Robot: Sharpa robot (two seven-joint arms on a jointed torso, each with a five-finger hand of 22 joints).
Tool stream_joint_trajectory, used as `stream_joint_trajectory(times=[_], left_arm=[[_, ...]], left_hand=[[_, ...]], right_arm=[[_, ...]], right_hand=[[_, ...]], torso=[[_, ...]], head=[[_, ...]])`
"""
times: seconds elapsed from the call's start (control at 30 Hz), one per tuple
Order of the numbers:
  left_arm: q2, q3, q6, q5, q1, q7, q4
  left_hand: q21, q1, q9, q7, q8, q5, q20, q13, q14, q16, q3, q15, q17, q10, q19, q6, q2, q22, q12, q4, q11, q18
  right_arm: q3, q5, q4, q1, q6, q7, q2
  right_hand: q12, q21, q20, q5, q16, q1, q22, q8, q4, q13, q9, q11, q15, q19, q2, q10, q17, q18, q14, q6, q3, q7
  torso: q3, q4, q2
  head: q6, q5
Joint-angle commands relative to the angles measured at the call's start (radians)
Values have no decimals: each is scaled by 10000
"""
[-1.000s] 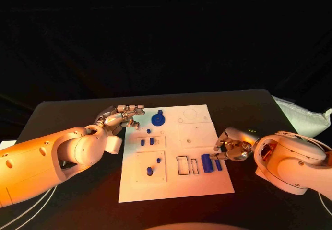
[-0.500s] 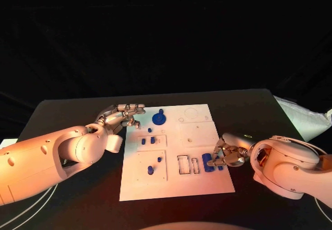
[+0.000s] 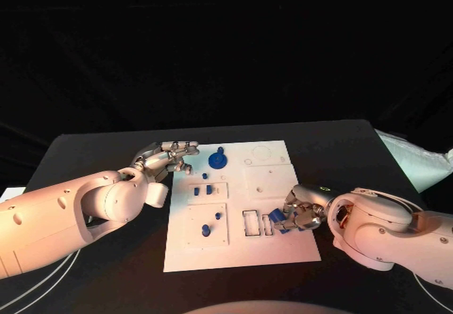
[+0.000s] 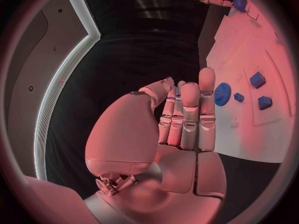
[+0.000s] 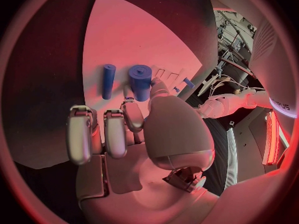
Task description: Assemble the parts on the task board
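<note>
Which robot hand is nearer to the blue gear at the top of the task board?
Left. The left robot hand sits just beside the blue gear at the task board's far left edge; the right robot hand is down by the blue cylinder.

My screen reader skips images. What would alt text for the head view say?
The right hand grips a blue cylinder over the white task board on a black table. The left hand hovers at the board's far left edge, near a blue gear.

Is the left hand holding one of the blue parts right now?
No. The left hand is bare, its fingers straight and together beside the white board, with the blue gear lying beyond its fingertips.
</note>
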Motion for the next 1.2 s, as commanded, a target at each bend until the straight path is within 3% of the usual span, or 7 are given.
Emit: stream_joint_trajectory(times=[0.03,0.37,0.47,0.63,0.83,1.0,1.2], left_arm=[[2,6,217,-39,-13,25,18],[-19,6,240,-39,-37,0,29],[-20,6,254,-39,-44,-10,31],[-25,6,261,-39,-63,-24,28],[-10,6,299,-39,-79,-43,26],[-6,6,311,-40,-89,-53,23],[-8,6,315,-40,-96,-59,26]], left_hand=[[-45,39,-11,25,63,-25,-2,16,-55,-54,-37,16,-11,-58,-56,-10,85,-12,64,-10,11,170],[-45,39,-11,25,63,-25,-2,16,-55,-54,-37,16,-11,-58,-56,-10,85,-12,64,-10,11,170],[-45,39,-11,25,63,-25,-2,16,-55,-54,-37,16,-11,-58,-56,-10,85,-12,64,-10,11,170],[-100,56,-11,29,79,-26,-1,19,-76,-71,-52,17,-72,-79,-59,-13,95,-48,97,-32,14,174],[-115,58,-12,29,81,-25,-1,19,-77,-70,-53,17,-74,-83,-62,-14,96,-57,100,-35,15,176],[-115,58,-12,29,81,-25,-1,19,-77,-70,-53,17,-74,-83,-62,-14,96,-57,100,-35,15,176],[-115,58,-12,29,81,-25,-1,19,-77,-70,-53,17,-74,-83,-62,-14,96,-57,100,-35,15,176]], right_arm=[[-61,-241,-206,-157,192,28,157],[-60,-153,-366,-286,-30,13,300],[-59,-11,-255,-294,-695,157,186],[-46,513,80,-262,-1815,491,-88],[-25,1293,434,-97,-2438,746,-285],[-20,1685,537,-49,-2419,813,-241],[-22,2015,471,-38,-1947,761,20]], right_hand=[[51,33,-20,118,64,66,500,-17,7,8,-57,1,34,42,187,44,301,-102,625,-84,-65,-15],[189,88,-66,577,105,629,602,306,-144,279,66,-101,-42,93,660,170,366,-120,630,182,90,-132],[250,101,-115,971,121,838,627,400,-198,387,121,-169,-99,107,829,242,394,-124,634,290,181,-206],[263,128,-167,1406,143,991,677,459,-236,464,183,-217,-144,137,869,288,432,-136,641,335,209,-255],[260,134,-178,1485,135,1038,689,452,-259,485,195,-221,-150,144,835,297,416,-139,638,301,198,-254],[252,135,-179,1492,136,1043,690,450,-262,480,197,-220,-150,145,828,294,418,-139,638,294,194,-251],[252,140,-182,1447,138,999,699,458,-231,496,213,-212,-146,149,805,305,422,-141,638,302,153,-242]], torso=[[-1,-2,-3],[-14,-6,-14],[-8,7,-5],[-7,-15,-12],[-16,0,-12],[-13,7,-5],[-36,2,-16]], head=[[-13,30],[-25,24],[-15,-36],[-16,-9],[-3,-25],[-10,-6],[-6,37]])
